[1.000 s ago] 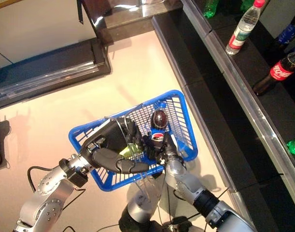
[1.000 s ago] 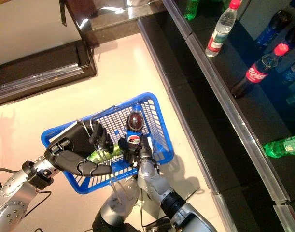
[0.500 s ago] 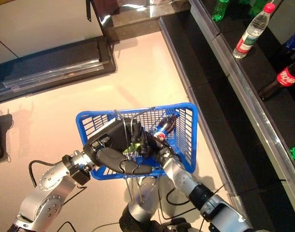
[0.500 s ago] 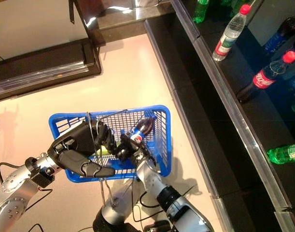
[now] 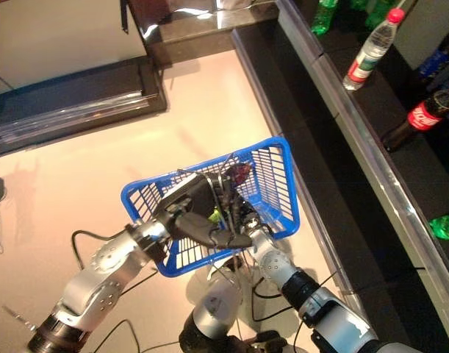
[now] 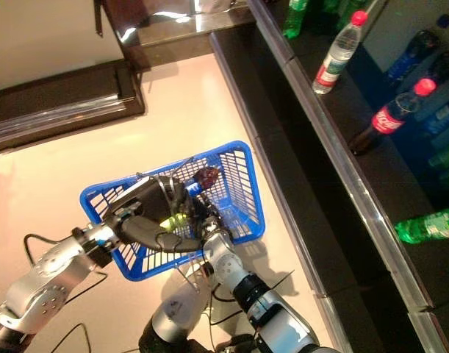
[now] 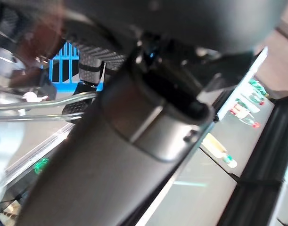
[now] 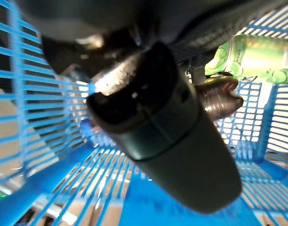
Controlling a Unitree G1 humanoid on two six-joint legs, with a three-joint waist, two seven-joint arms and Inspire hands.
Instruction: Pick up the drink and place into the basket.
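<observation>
My left hand [image 5: 198, 217] is shut on the thin wire handles [image 7: 40, 106] of the blue basket [image 5: 272, 184], holding it up in front of me. My right hand [image 5: 242, 220] reaches into the basket from below right, its fingers open beside a dark cola bottle [image 5: 239, 173] that lies tilted inside with its base pointing away from me. The right wrist view shows the thumb [image 8: 162, 127], the dark bottle [image 8: 219, 94] just past it and the blue mesh [image 8: 49, 99] all round. A green drink [image 6: 173, 219] lies in the basket under my left hand.
A dark shelf with a metal front rail [image 5: 371, 162] runs along the right. On it stand a clear water bottle [image 5: 367, 48], a red-labelled cola bottle [image 5: 422, 118] and green bottles [image 6: 426, 224]. A dark cabinet base [image 5: 77, 103] lies at the upper left.
My right hand has opened and let go of the cola bottle in the basket. The camera has shifted a little.
</observation>
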